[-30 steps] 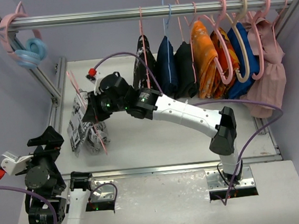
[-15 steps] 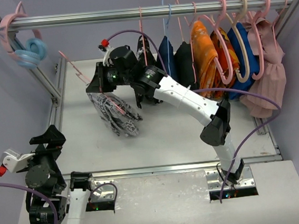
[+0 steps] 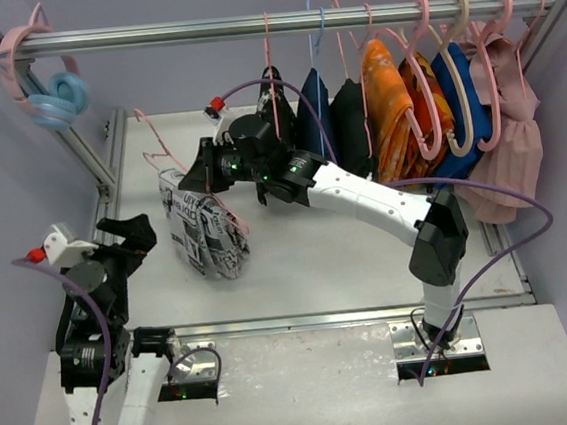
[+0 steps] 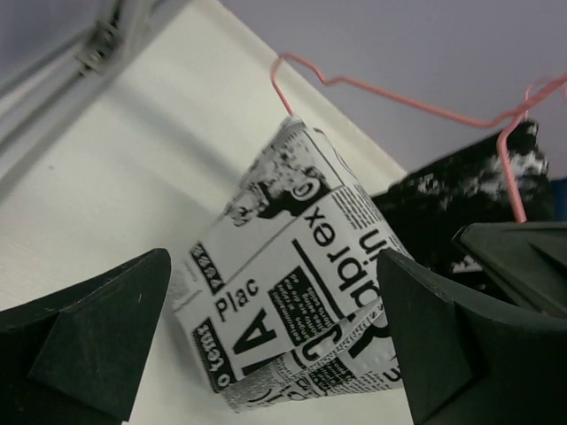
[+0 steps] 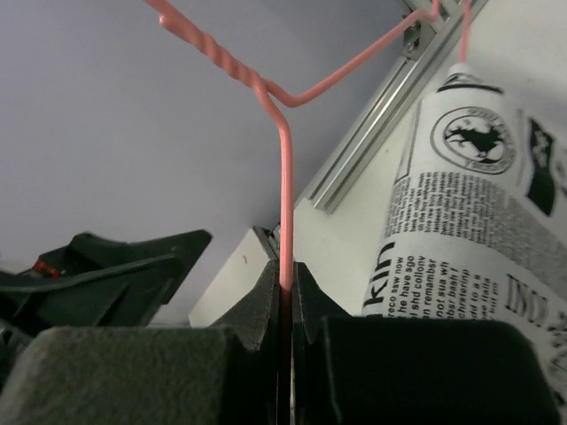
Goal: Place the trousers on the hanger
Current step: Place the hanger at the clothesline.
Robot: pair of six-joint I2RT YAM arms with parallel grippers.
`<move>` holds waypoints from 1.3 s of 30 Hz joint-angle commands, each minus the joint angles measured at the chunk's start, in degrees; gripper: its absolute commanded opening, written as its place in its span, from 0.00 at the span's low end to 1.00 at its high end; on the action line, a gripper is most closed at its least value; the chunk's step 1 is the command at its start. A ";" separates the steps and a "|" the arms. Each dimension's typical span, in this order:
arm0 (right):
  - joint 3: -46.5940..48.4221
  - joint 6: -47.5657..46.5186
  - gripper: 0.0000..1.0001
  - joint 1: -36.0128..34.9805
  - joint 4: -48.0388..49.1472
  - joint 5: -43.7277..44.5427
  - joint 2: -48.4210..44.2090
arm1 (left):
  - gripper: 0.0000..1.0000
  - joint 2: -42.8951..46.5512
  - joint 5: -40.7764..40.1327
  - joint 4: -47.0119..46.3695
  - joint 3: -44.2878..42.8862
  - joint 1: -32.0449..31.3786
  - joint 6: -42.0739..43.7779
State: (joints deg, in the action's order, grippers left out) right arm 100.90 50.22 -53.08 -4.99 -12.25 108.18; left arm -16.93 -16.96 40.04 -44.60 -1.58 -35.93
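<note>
Right arm [image 3: 363, 200] reaches long, elbow bent; right gripper [image 5: 285, 282] is pinched tight on the thin pale-pink wire hanger [image 5: 284, 177] (wire between the fingers). Left arm [image 3: 94, 331] is folded up; left gripper [image 3: 130, 237] gapes wide, near-left of the hanger, not touching it.

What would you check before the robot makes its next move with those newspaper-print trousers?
1. Right gripper shut on the wire hanger: ok.
2. Trousers draped over that hanger: ok.
3. Trousers lifted off the table: cannot tell.
4. Left gripper open and apart from the trousers: ok.
5. Rail has a bare stretch left of the speckled black garment: ok.
</note>
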 commanded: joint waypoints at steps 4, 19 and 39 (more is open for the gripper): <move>0.94 -4.25 0.00 -0.42 15.35 5.71 -9.94 | 1.00 -2.70 12.27 -6.31 0.75 -0.44 4.01; 24.61 -10.96 0.00 -0.27 12.63 18.26 4.21 | 1.00 4.71 12.25 -6.49 0.65 -1.32 10.85; 28.15 -3.72 0.00 4.50 13.59 32.18 10.48 | 1.00 6.53 12.59 -6.57 1.36 -1.34 10.09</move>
State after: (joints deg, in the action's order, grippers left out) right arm 126.97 44.85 -49.34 -1.03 14.35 121.70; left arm -10.71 -4.90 36.11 -43.38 -2.61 -26.15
